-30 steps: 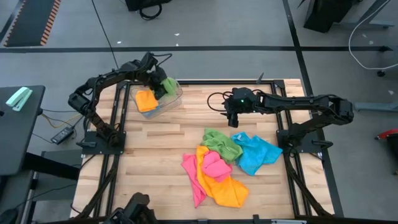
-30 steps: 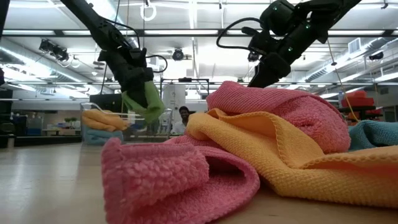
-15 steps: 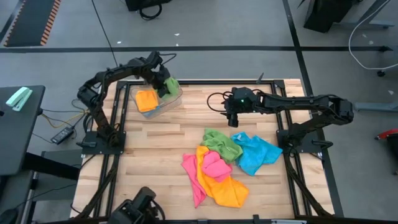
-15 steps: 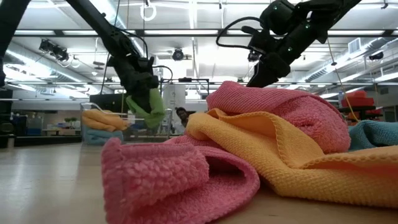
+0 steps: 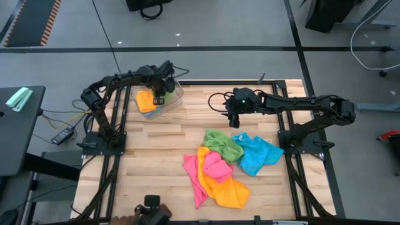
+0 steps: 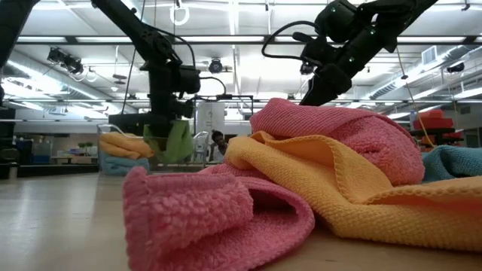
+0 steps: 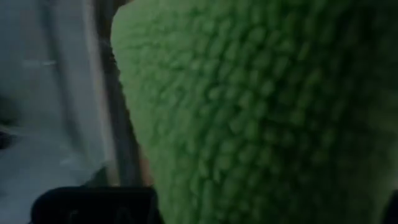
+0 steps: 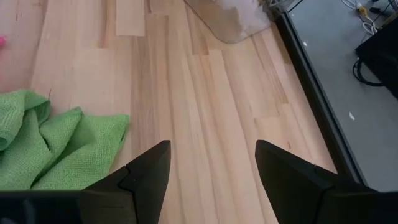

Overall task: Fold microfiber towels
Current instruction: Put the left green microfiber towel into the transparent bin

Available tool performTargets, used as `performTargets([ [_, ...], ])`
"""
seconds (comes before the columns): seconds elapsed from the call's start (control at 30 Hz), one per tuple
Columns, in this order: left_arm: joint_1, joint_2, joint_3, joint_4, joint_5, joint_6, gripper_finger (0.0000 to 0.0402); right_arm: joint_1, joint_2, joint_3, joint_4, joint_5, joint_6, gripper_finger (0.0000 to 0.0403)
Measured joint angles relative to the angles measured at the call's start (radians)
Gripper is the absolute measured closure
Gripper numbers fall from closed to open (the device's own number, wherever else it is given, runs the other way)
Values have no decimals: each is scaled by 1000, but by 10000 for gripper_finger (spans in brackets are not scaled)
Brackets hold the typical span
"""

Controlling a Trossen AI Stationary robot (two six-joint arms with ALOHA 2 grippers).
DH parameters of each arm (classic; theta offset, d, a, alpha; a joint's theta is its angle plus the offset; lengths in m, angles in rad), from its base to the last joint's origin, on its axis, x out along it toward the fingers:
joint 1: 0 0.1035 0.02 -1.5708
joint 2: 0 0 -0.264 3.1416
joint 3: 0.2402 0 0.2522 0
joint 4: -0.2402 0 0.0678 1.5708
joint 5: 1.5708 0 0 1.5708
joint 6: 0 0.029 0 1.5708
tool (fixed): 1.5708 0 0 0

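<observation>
Over the clear plastic bin [image 5: 161, 100] at the table's far-left corner, your left gripper [image 5: 158, 94] clenched the folded green microfiber towel [image 6: 178, 141]; releasing high risked unfolding it. Your right gripper [image 8: 211, 171] hung released.

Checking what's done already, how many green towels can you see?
2. One green towel hangs from the left gripper over the bin; the other lies in the pile mid-table. More may be hidden underneath.

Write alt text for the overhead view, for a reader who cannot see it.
Seen from above, the left gripper reaches into a clear plastic bin holding an orange towel at the wooden table's far left corner. The right gripper hovers open over bare wood beside a crumpled pile of green, blue, orange and pink towels.
</observation>
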Motion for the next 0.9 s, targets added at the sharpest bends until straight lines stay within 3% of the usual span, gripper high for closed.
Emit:
performTargets([
  [0.17,-72,0,-49,140,-266,30,358,0,0,0,-1,-30,3,160],
  [0.47,-140,0,-114,280,-455,-18,347,0,0,0,-16,-30,11,160],
  [0.77,-169,0,-121,257,-476,-221,344,1,0,0,-15,-30,29,160],
  [0.9,-175,0,-121,256,-474,-274,325,3,0,0,-14,-31,29,160],
])
